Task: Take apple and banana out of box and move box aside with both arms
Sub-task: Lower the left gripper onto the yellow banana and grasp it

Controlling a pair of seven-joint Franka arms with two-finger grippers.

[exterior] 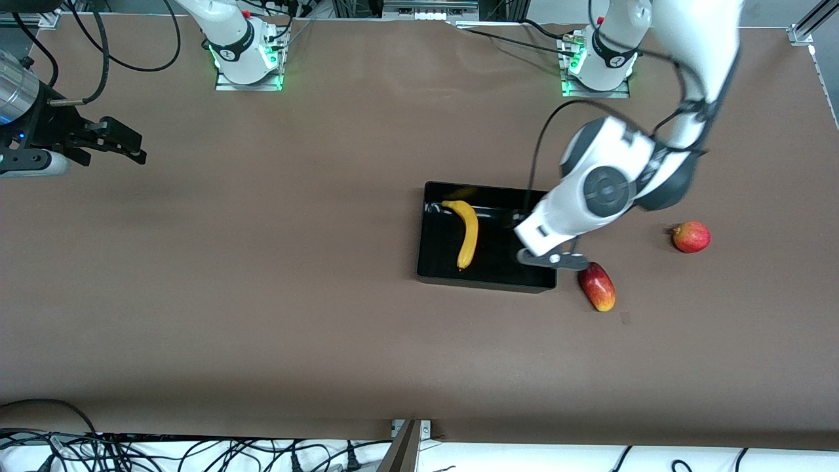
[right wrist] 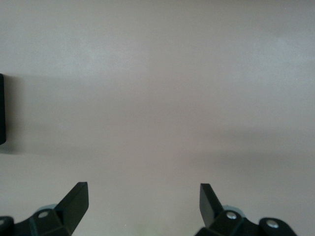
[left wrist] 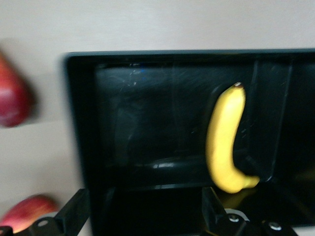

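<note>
Black box [exterior: 432, 262] holds banana [exterior: 467, 234]; wall margins open.

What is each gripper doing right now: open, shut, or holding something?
Left gripper: open, empty, over the black tray near the banana.
Right gripper: open, empty, waiting over bare table.

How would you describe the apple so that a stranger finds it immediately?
Start at the black tray holding the banana. Three red fruits lie outside it toward the left arm's end; the apple is the round one lying close beside the tray, unlike the elongated fruit beside it.
</note>
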